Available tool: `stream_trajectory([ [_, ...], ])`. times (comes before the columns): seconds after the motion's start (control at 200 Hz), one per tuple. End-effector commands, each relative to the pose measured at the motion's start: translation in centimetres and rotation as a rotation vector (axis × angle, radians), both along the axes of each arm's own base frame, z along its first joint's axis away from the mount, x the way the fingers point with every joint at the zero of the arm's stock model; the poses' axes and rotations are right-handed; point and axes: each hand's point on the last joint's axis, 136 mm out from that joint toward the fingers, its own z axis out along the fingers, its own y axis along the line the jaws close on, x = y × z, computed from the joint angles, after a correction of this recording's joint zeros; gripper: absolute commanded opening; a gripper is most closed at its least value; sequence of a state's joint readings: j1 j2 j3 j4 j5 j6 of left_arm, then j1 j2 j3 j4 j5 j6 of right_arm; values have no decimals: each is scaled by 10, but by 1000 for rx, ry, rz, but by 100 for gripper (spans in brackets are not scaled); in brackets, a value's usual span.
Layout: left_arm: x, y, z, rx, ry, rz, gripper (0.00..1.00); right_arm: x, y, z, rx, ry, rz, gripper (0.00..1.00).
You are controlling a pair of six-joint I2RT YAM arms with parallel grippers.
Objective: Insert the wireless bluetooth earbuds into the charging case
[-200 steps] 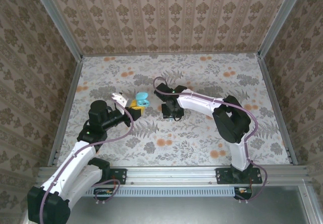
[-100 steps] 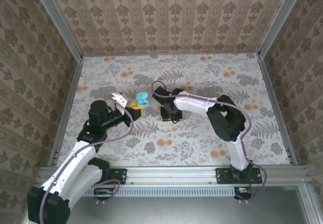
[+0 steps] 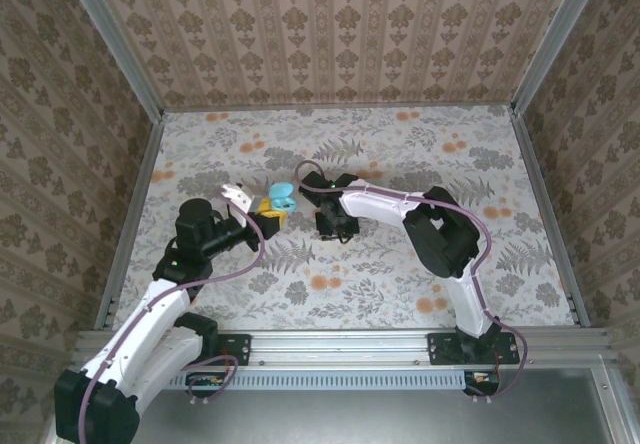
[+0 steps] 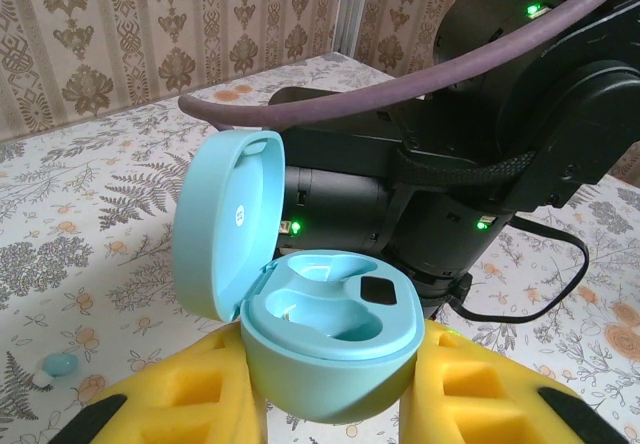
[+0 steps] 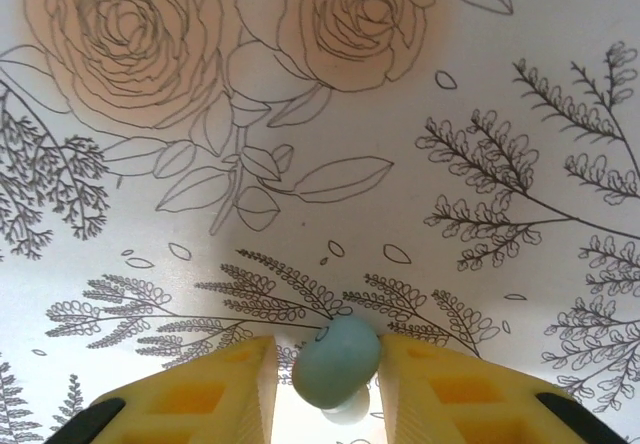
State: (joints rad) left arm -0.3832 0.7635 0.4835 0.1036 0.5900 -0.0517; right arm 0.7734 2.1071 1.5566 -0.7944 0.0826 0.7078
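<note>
The right gripper (image 5: 330, 389) is standing part open with a light-blue earbud (image 5: 337, 360) between its yellow foam pads (image 5: 200, 394). The bud is sitting at the very tips of the pads and casting a soft shadow on the floral table (image 5: 300, 114) beneath it. From above, this gripper (image 3: 336, 226) is pointing downward near the middle of the table (image 3: 420, 164).

The left gripper (image 4: 330, 389) is grasping the light-blue charging case (image 4: 330, 334) by its lower body, with one yellow pad (image 4: 170, 404) pressing on each side. The case is standing open. Its lid (image 4: 228, 224) is tipping back to the left in the left wrist view, and the moulded wells inside are facing up. From above, the left gripper (image 3: 270, 209) is holding the case (image 3: 283, 196) a little left of the table's middle, near the right gripper.

The black wrist of the right arm (image 4: 480, 164) is looming just behind the case, with green lights glowing on it. A second earbud (image 4: 55, 366), light blue with a white tip, is lying on the table to the case's left.
</note>
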Motion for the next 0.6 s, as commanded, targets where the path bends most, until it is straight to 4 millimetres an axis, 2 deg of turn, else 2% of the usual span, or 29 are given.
stream_trajectory([
  [0.0, -2, 2, 1, -1, -19, -1, 24, 3, -4, 4, -60, -13, 29, 33],
  [0.325, -2, 2, 1, -3, -20, -1, 24, 2, -7, 1, -94, -5, 57, 23],
  [0.595, -2, 3, 0, -3, -20, 0, 24, -3, -8, -4, -111, 11, 71, 23],
])
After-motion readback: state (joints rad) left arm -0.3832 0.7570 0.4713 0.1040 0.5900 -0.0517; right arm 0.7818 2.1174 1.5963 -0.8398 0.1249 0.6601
